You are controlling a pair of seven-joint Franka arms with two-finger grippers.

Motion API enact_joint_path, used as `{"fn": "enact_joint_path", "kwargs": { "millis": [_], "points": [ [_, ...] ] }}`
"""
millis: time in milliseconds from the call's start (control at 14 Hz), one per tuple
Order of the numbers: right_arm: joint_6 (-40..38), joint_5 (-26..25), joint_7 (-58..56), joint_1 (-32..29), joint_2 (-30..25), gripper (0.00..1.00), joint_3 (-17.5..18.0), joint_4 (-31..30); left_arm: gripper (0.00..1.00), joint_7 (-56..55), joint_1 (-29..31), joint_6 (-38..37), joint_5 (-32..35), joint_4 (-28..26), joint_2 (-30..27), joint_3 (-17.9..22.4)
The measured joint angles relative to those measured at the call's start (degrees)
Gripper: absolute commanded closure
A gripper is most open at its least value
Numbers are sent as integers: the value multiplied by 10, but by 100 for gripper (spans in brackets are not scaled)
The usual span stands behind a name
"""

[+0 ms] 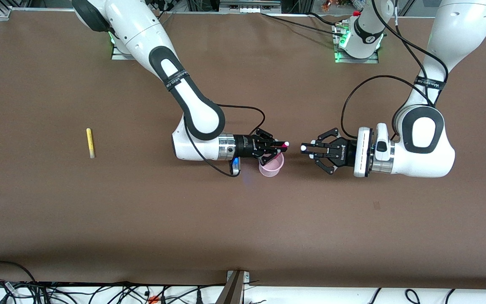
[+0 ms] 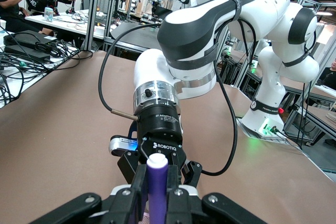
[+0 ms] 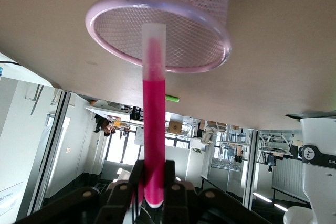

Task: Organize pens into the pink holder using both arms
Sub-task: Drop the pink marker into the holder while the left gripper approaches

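Note:
My right gripper (image 1: 280,145) is shut on the magenta pen (image 1: 284,145), which it holds nearly upright just above the mouth of the pink holder (image 1: 271,165). In the right wrist view the magenta pen (image 3: 154,129) runs out from the right gripper (image 3: 154,174) across the holder's mesh mouth (image 3: 189,30). Facing it, tip to tip, my left gripper (image 1: 306,147) is shut on the dark purple pen (image 2: 157,182), whose pale tip (image 1: 302,147) points up. The yellow pen (image 1: 90,142) lies on the table toward the right arm's end. A green pen (image 3: 172,98) lies on the table.
Brown table mat (image 1: 243,219) all round the holder. In the left wrist view the right arm's wrist and black cable (image 2: 157,124) stand close in front of the left gripper (image 2: 157,174). Cables hang along the front edge (image 1: 99,291).

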Motion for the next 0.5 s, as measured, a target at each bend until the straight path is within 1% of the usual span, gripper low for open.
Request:
{"fn": "enact_joint_path", "kwargs": {
  "millis": [71, 143, 214, 429, 500],
  "points": [
    [0, 0, -3, 0, 0, 16, -1, 1, 100, 0, 0, 0, 0, 0, 0, 0],
    [0, 0, -9, 0, 0, 3, -2, 2, 100, 0, 0, 1, 0, 0, 0, 0],
    [0, -1, -15, 0, 0, 1, -2, 3, 100, 0, 0, 1, 0, 0, 0, 0],
    [0, -10, -22, -3, 0, 1, -6, 10, 100, 0, -2, 5, -1, 1, 1, 0],
    [-1, -18, -24, -8, -1, 0, -8, 12, 100, 0, -6, 17, -2, 1, 1, 0]
  ]
}}
